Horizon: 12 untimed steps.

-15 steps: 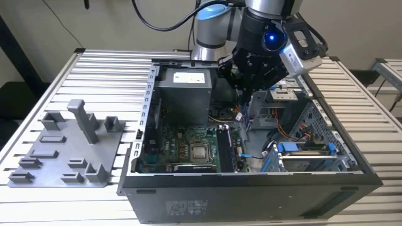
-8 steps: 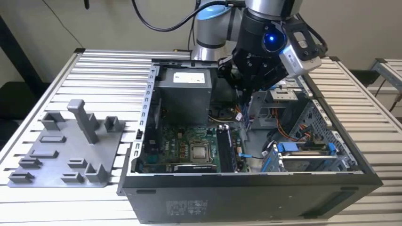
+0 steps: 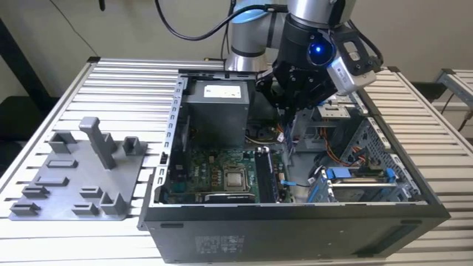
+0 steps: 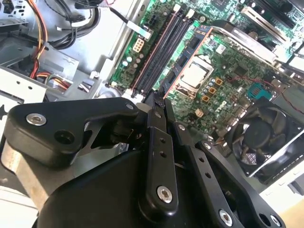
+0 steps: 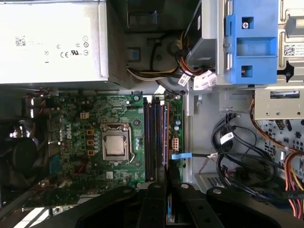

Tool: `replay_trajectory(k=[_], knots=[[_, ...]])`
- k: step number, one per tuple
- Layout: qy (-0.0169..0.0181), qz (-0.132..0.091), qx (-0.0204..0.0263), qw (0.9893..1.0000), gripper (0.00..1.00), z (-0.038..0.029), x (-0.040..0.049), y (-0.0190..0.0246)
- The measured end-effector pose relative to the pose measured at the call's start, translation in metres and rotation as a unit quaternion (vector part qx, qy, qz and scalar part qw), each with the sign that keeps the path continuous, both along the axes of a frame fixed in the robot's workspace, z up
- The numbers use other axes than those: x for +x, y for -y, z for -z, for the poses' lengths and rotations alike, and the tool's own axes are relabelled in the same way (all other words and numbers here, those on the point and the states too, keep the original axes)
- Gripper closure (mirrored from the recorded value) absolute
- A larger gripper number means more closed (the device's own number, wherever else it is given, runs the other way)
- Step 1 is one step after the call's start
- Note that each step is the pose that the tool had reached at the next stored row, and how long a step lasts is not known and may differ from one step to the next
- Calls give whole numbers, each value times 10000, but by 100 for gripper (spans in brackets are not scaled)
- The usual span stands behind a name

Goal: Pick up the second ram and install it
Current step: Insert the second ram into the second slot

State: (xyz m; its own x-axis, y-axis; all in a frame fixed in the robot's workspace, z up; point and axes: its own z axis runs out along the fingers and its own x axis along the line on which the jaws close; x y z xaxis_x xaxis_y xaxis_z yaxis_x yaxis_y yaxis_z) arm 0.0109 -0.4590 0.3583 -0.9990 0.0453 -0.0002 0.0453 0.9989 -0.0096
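Note:
My gripper (image 3: 291, 123) hangs inside the open computer case (image 3: 296, 221), above the motherboard's long black memory slots (image 3: 267, 176). Its fingers are shut on a thin stick, the second ram (image 3: 287, 139), which points down toward the board. In the first wrist view the gripper (image 5: 167, 183) sits over the near end of the slots (image 5: 156, 137), with the stick's edge (image 5: 167, 205) between the fingers. In the second wrist view the gripper (image 4: 159, 102) is pressed close together just short of the slots (image 4: 161, 52). One of the ram's faces shows there.
The processor socket (image 3: 235, 179) lies beside the slots, and the grey power supply (image 3: 216, 108) stands behind them. Blue drive-bay clips (image 3: 355, 174) and loose cables (image 5: 237, 147) crowd the exterior view's right. A grey tray with upright posts (image 3: 81, 172) lies outside the case.

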Motion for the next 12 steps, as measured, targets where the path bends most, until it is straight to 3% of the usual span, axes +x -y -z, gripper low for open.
replay_trajectory(k=[5,9,12], knots=[[-2,0,-6,10000,86,71,4,2],[-2,0,-47,10000,86,100,4,2],[-2,0,-49,10000,86,146,-9,3]])
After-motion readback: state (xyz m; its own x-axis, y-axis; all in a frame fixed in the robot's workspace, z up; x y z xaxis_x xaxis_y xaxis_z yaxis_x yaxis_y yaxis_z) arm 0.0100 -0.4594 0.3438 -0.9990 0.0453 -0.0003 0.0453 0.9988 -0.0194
